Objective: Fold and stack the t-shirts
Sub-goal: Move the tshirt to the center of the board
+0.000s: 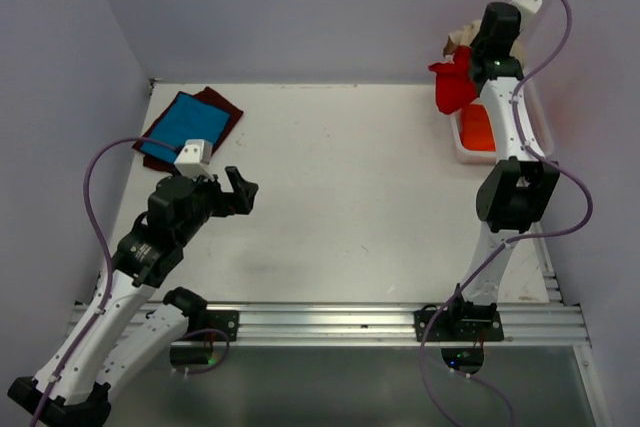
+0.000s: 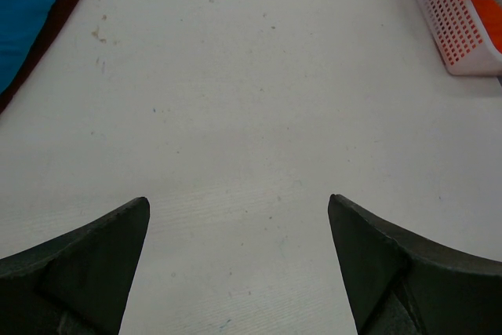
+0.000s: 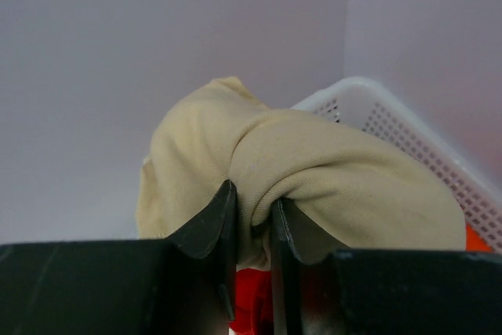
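Tabletop (image 1: 340, 177): I note the working area between the arms.
White basket (image 1: 462, 147) at far right edge, orange cloth (image 1: 478, 127) inside.
Blue t-shirt (image 1: 185, 125) folded atop maroon t-shirt (image 1: 222, 107), far left corner.
Tan t-shirt (image 3: 314, 170) bunched, held above basket, no long axis readable. Red cloth (image 1: 452, 85) hangs beneath; whether caught, I cannot tell.
Right end effector (image 3: 251, 198) clamped on tan fold.
Left end effector (image 2: 239, 217) spread wide, empty, well apart from tan t-shirt, nearer the stack.
My judgement: carry runs down into basket.

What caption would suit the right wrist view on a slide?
Right hand pinches a bunched tan t-shirt, white basket behind it, red cloth below.
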